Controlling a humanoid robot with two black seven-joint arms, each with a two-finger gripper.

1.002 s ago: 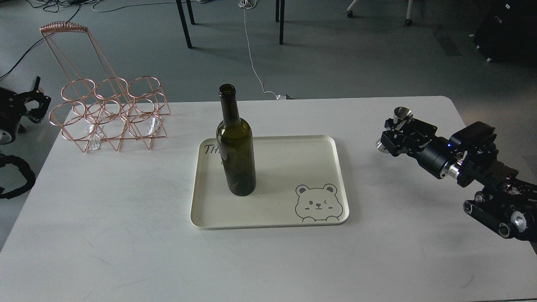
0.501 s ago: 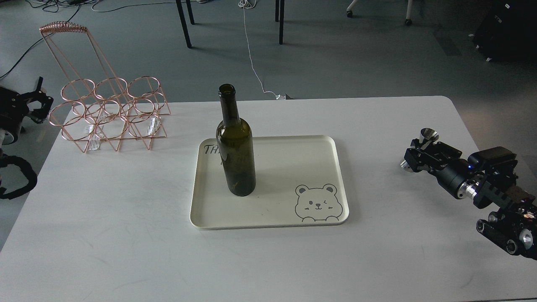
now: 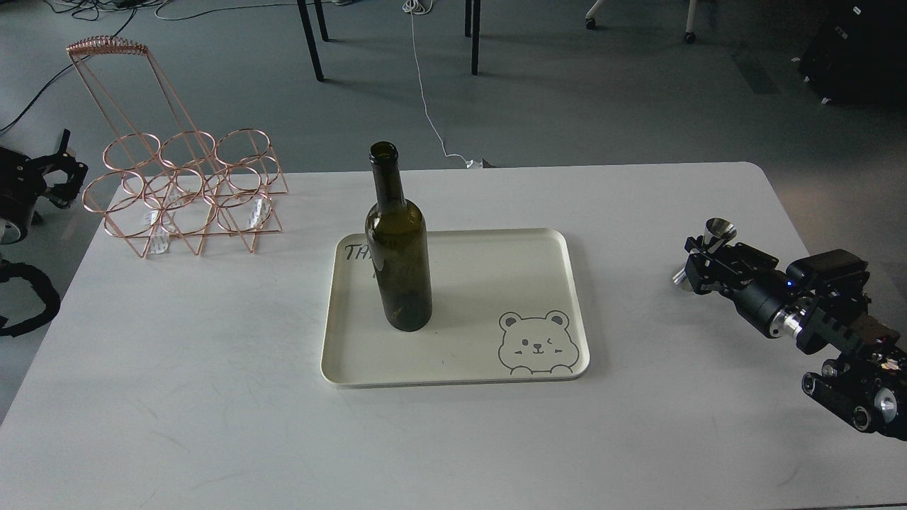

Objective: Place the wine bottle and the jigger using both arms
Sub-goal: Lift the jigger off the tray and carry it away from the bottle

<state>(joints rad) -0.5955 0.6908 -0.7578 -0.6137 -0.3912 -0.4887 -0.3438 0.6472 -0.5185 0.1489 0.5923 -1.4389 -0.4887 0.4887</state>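
The wine bottle (image 3: pixel 399 265), dark olive glass, stands upright on the left part of a cream tray (image 3: pixel 510 248) with a bear drawing. My right gripper (image 3: pixel 698 261) is over the right side of the table and shut on the steel jigger (image 3: pixel 720 229). The jigger is tilted, its upper cup showing above the fingers and its lower end close to the table top. I cannot tell whether it touches the table. My left gripper (image 3: pixel 58 176) hangs off the table's left edge, far from the bottle, dark and small, with nothing seen in it.
A copper wire bottle rack (image 3: pixel 186 191) stands at the back left of the white table (image 3: pixel 212 397). Chair legs and cables lie on the floor beyond the table's far edge.
My right gripper has carried the jigger down and to the right, closer to the table top, then edged slightly left. The bottle, tray and left arm have barely moved.
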